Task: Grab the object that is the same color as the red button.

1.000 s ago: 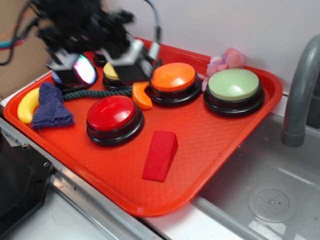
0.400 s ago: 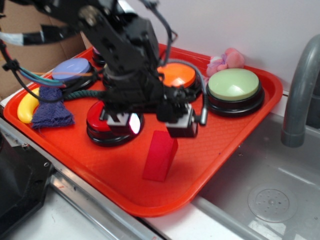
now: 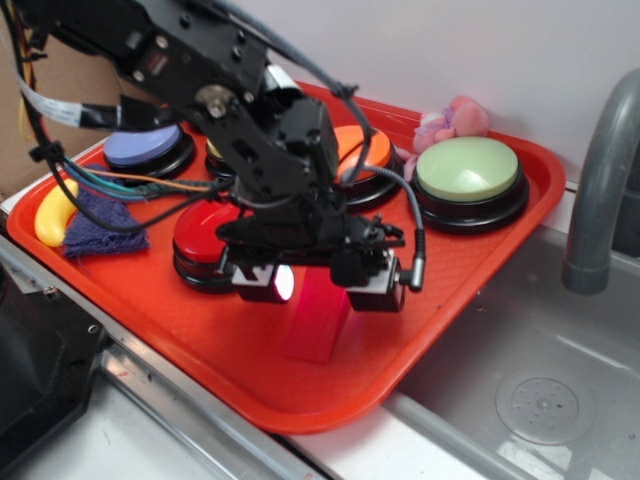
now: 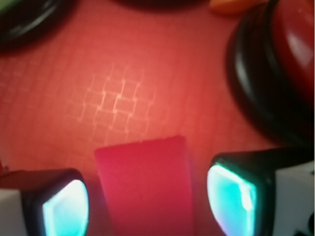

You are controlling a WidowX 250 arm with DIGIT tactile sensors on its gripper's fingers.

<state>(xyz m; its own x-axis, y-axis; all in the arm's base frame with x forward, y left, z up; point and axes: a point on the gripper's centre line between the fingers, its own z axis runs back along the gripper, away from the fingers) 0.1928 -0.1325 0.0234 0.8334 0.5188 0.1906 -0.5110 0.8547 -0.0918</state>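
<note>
The object, a matte-red wedge block (image 3: 318,328), lies on the red tray (image 3: 470,275) just right of the red button (image 3: 203,236), a glossy dome on a black base. My gripper (image 3: 320,290) is low over the wedge's high end, open. In the wrist view the wedge (image 4: 145,184) sits between the two glowing fingers (image 4: 66,209), with a small gap on each side. The red button (image 4: 295,44) shows at the upper right there. The arm hides part of the button and the wedge's top in the exterior view.
An orange button (image 3: 365,150), a green button (image 3: 467,168) and a purple button (image 3: 142,147) line the tray's back. A yellow banana (image 3: 52,212) and a blue cloth (image 3: 100,228) lie at the left. A grey faucet (image 3: 600,180) and a sink (image 3: 540,400) are at the right.
The gripper swung from the back left of the tray forward and right, then came down lower, so its fingers now straddle the red wedge. The wedge has not moved.
</note>
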